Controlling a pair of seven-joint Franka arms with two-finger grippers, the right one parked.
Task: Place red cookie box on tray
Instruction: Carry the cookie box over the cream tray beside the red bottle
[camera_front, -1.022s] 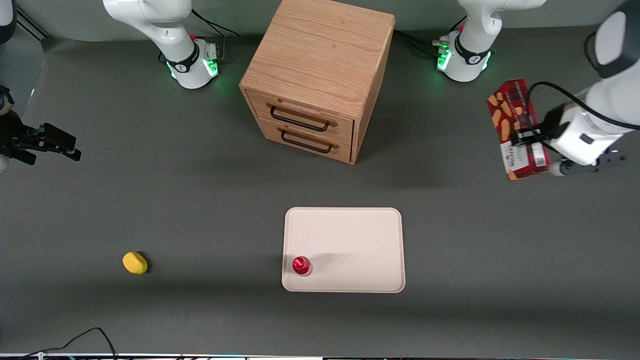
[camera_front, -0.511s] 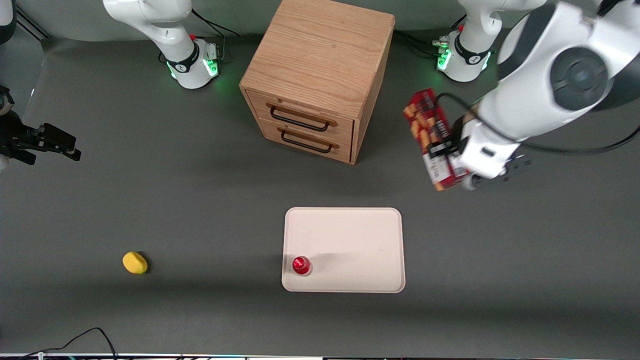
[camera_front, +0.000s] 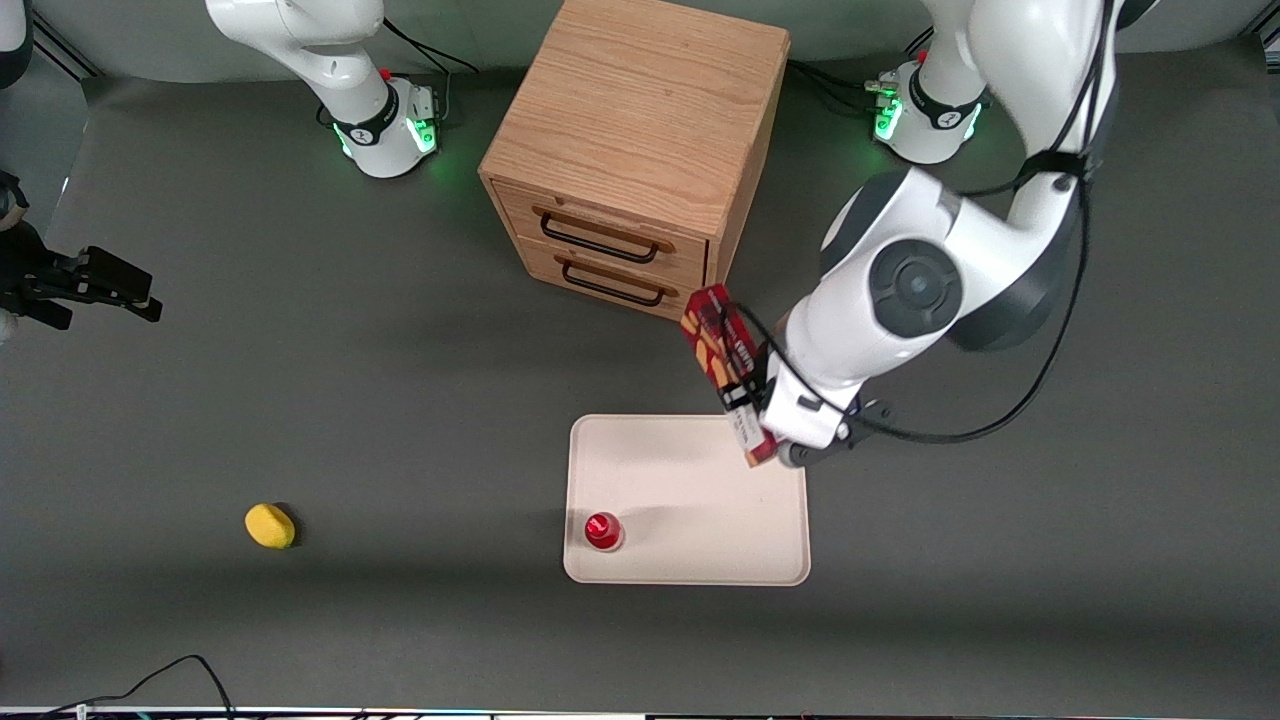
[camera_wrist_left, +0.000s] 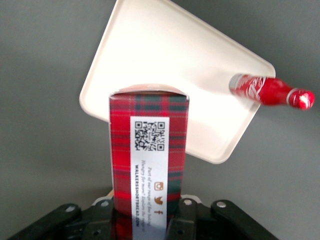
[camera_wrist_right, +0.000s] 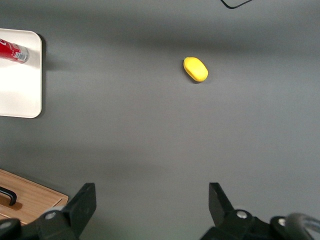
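The red cookie box (camera_front: 722, 352) is a long narrow red plaid box with cookie pictures and a white label. My left gripper (camera_front: 752, 405) is shut on it and holds it in the air, tilted, over the tray's corner nearest the drawer cabinet on the working arm's side. In the left wrist view the box (camera_wrist_left: 148, 150) stands between the gripper (camera_wrist_left: 148, 220) fingers, above the tray (camera_wrist_left: 165, 65). The cream-white tray (camera_front: 700, 480) lies flat on the table, nearer the front camera than the cabinet.
A small red bottle (camera_front: 603, 530) stands on the tray at the corner near the camera toward the parked arm; it shows in the left wrist view (camera_wrist_left: 270, 91). A wooden two-drawer cabinet (camera_front: 640, 150) stands farther back. A yellow lemon-like object (camera_front: 270, 525) lies toward the parked arm's end.
My left gripper has carried the red cookie box from the working arm's end of the table toward the middle and nearer the camera, to above the tray's corner.
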